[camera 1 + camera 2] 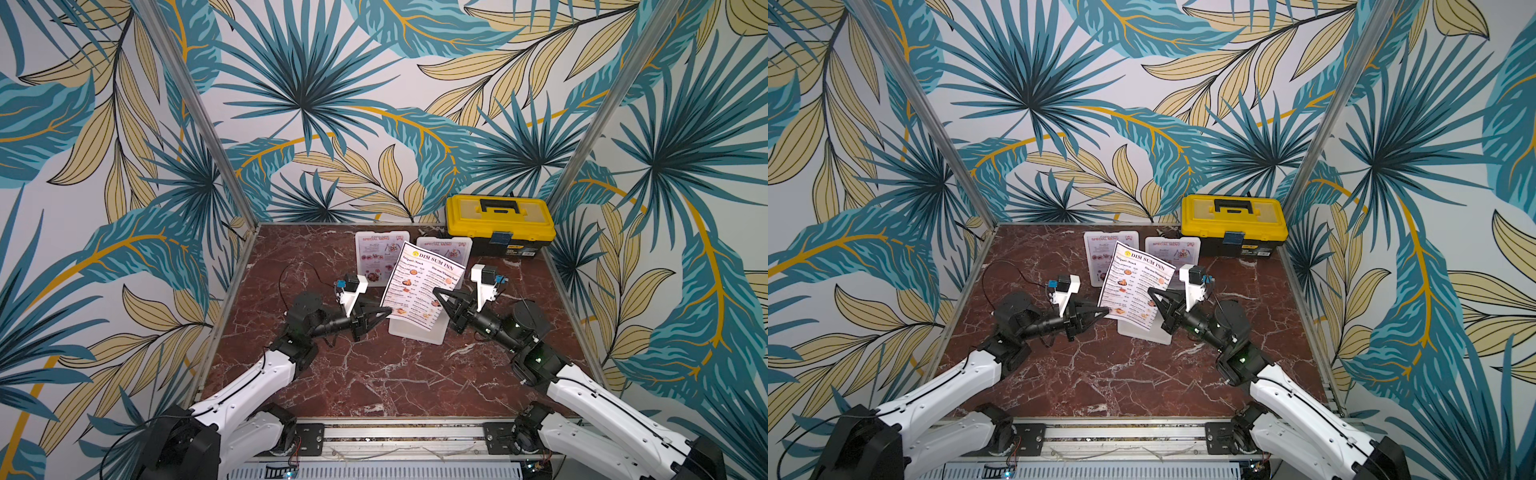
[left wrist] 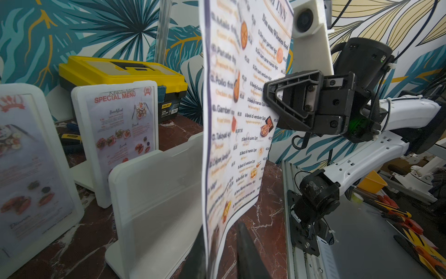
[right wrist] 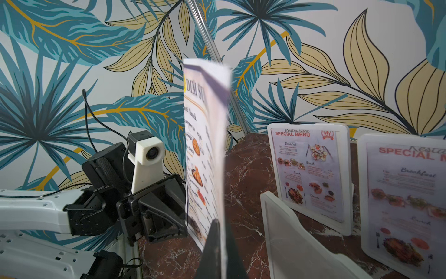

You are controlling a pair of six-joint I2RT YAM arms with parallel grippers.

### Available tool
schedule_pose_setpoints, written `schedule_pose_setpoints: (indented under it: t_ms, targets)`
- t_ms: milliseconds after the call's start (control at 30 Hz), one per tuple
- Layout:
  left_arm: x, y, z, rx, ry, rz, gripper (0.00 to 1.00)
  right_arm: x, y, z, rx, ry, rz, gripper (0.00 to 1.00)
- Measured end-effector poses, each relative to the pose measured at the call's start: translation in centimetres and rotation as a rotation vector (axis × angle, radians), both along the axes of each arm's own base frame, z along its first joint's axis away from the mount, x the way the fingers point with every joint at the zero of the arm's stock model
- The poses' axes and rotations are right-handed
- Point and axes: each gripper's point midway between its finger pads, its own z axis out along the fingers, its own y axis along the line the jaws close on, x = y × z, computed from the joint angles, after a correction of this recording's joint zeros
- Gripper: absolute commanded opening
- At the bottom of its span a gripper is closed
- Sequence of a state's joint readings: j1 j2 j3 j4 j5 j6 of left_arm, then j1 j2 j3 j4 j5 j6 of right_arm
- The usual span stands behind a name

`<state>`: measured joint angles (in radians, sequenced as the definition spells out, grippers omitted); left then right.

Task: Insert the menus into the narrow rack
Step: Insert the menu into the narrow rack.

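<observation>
The white "DIM SUM INN" menu [image 1: 424, 282] [image 1: 1138, 286] stands upright and slightly bowed over an empty white narrow rack [image 1: 415, 334] [image 2: 156, 188] [image 3: 289, 236]. My right gripper [image 1: 435, 289] [image 3: 220, 224] is shut on the sheet's right edge. My left gripper [image 1: 388, 311] [image 2: 220, 228] straddles its lower left edge, with marble showing between one finger and the paper. Two "SPECIAL MENU" sheets [image 1: 374, 259] [image 1: 446, 249] stand behind in their own white racks. I cannot tell whether the held sheet's bottom edge is inside the slot.
A yellow and black toolbox [image 1: 500, 224] [image 1: 1233, 222] sits at the back right corner. A thin black cable [image 1: 291, 270] loops over the marble table [image 1: 374, 374] left of the left arm. Metal frame posts and leaf-patterned walls close in three sides.
</observation>
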<state>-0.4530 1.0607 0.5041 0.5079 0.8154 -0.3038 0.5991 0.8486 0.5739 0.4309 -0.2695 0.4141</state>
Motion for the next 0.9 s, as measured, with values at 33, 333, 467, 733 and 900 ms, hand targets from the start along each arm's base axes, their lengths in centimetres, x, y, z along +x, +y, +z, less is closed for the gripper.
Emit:
schedule_pose_setpoints:
  t_ms: [33,333,467,733,900]
  targets:
    - [0.0,0.0,0.0,0.001,0.002,0.000,0.19,0.0,-0.1,0.1,0.004,-0.003,-0.001,0.00]
    - [0.3,0.0,-0.1,0.002,0.002,0.017,0.00,0.1,-0.1,0.4,0.019,-0.002,0.004,0.00]
    - [0.7,0.0,0.2,0.001,0.001,0.028,0.00,0.2,-0.3,0.6,0.023,-0.007,-0.001,0.00]
    - [2.1,-0.4,1.2,-0.003,-0.009,0.052,0.00,0.7,-0.9,1.5,0.047,-0.043,-0.031,0.00]
    - [3.8,-0.9,2.4,-0.008,-0.023,0.070,0.00,1.8,-1.8,2.0,0.057,-0.067,-0.086,0.00]
